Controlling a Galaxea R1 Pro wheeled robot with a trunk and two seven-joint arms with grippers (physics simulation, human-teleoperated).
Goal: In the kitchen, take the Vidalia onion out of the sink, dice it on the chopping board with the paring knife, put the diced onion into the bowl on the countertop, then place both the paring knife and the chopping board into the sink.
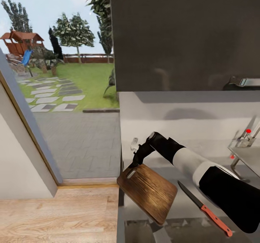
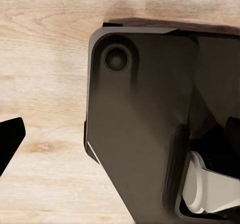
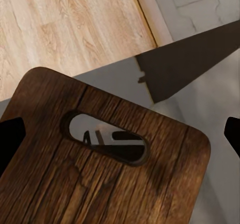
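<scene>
One chopping board [image 1: 148,193], one paring knife [image 1: 204,208], one faucet [image 1: 246,137].

We've got a dark brown chopping board [image 1: 149,193] with streaky wood grain, paler toward its far edge. The paring knife [image 1: 204,208] has a dark blade and a red-orange handle. The countertop [image 1: 182,178] is glossy grey and the faucet knob [image 1: 248,131] is bright red. Our right arm [image 1: 195,167] goes black, white, black. The floor [image 1: 57,214] is light blond wood planks. The sink [image 1: 249,156] looks steel grey, though we barely see its edge.
</scene>
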